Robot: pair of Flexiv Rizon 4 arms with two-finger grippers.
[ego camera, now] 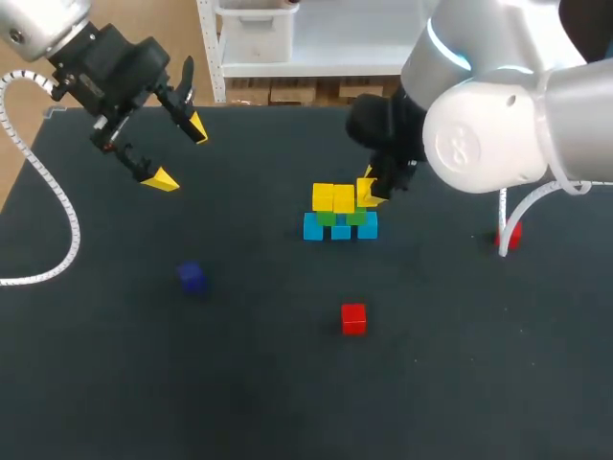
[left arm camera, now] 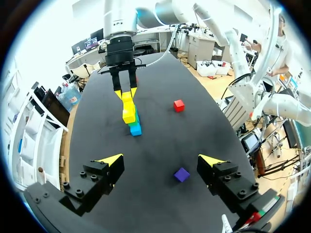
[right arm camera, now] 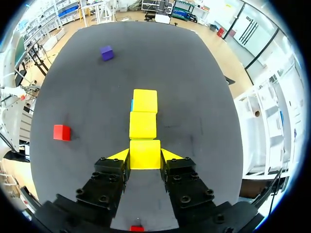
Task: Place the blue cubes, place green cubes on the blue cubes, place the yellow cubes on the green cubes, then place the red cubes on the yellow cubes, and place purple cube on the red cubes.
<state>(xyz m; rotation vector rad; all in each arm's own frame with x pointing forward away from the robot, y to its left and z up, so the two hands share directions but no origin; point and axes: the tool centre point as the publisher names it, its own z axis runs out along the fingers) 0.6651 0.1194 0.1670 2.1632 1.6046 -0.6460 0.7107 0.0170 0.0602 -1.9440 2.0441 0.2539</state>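
Jaws of the right gripper (right arm camera: 145,155) are closed against two opposite sides of a small yellow cube (right arm camera: 145,151), holding it at the end of a row with two more yellow cubes (right arm camera: 143,124). Those two touch each other on top of a pair of green cubes (ego camera: 327,218), which in turn rest on a line of three light blue cubes (ego camera: 313,227) near the middle of the black table (ego camera: 239,383). The held cube is just beside its neighbour in the yellow layer; whether it rests on the green cube below cannot be told.

Up at the far left of the table, the left gripper (ego camera: 179,153) hangs well apart from the stack, its jaws spread wide with nothing between them.

One loose red cube (ego camera: 353,318) lies on the table nearer the robot than the stack. A second red cube (ego camera: 510,235) lies off to the right, partly hidden by a white cable (ego camera: 502,211). A dark purple cube (ego camera: 192,277) lies alone to the left of the stack.
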